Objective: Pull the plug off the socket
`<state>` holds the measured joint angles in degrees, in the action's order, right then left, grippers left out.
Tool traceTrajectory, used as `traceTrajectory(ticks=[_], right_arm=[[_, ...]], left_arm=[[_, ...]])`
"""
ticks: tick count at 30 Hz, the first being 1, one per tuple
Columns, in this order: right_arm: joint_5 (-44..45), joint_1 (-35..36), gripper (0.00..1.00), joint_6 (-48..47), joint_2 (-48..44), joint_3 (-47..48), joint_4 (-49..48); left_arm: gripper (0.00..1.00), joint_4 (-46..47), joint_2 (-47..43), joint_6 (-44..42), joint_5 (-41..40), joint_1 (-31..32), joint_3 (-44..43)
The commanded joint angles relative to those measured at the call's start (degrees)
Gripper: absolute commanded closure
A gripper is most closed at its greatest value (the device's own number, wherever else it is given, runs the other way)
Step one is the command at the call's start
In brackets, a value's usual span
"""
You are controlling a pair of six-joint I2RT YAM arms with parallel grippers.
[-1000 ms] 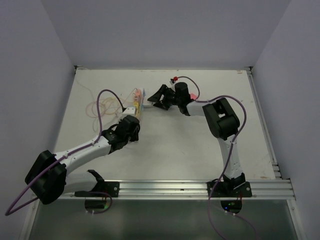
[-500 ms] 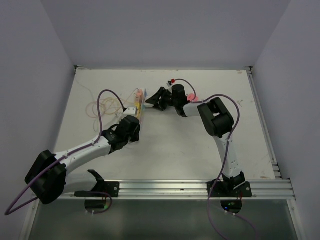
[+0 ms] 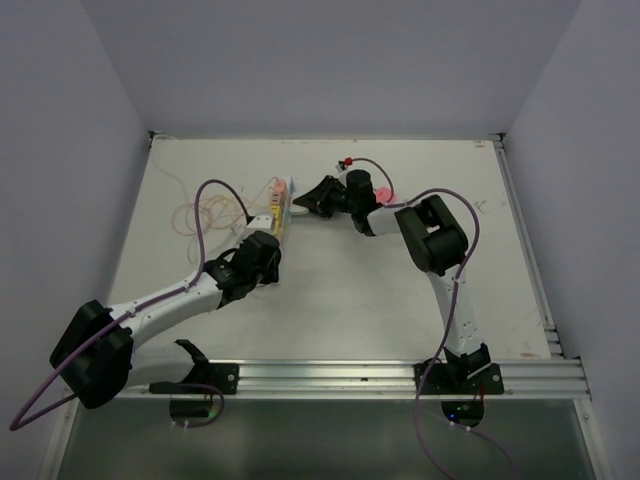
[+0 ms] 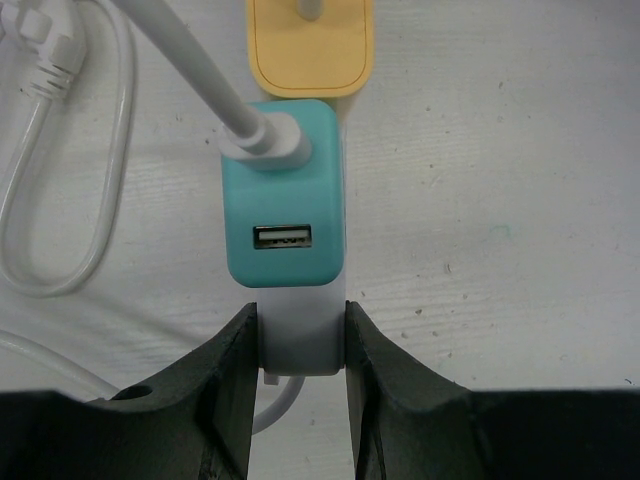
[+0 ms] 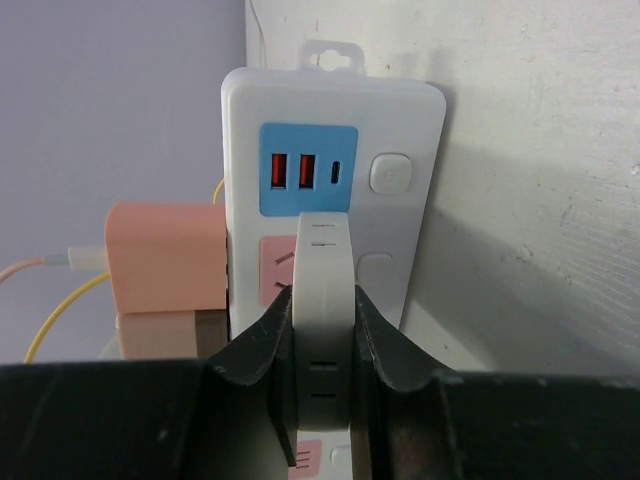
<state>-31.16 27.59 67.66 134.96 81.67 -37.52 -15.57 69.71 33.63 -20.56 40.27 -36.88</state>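
The grasping looks done, and the pull itself is the step in hand. In the right wrist view the right jaws are pinching the white plug [image 5: 325, 285] from both sides. The plug sits in a pink outlet face at the centre of the frame, just below the blue USB panel of the socket [image 5: 400, 130]. It looks fully seated, with no gap showing at the face.

In the top view the socket [image 3: 278, 207] lies left of centre on the table [image 3: 350, 300], between the two arms. The left jaws are clamped on a white body at lower centre of the left wrist view. I take this to be the socket's near end, with a teal adapter [image 4: 285, 190] just above it and a yellow adapter [image 4: 310, 50] at the top edge.

The next move calls for the right arm to draw the plug straight back off the outlet face without twisting. Meanwhile the left arm has to hold the socket firmly so it doesn't drag along or tip
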Motion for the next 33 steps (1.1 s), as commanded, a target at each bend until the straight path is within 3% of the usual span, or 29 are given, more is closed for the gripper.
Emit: traceTrajectory(ticks=[1,4,17,33], right_arm=[[-1.19,-0.52,0.89,1.25,-0.75,-1.33,-5.02],[-1.10,-0.96,1.00,1.33,-1.19,-2.56,-5.28],[1.27,-1.67,1.00,6.87,-4.61,-11.08,-14.68],[3.65,-1.93,1.00,7.31,-11.91,-17.68,-17.15]], left_arm=[[1.00,-1.21,0.16,1.52,1.93,0.77,-0.12],[1.00,-2.17,0.25,2.75,0.87,0.86,-0.38],[1.00,-9.74,1.56,11.90,-9.23,0.86,-1.70],[1.00,-14.31,2.62,17.26,-15.04,0.77,-2.58]])
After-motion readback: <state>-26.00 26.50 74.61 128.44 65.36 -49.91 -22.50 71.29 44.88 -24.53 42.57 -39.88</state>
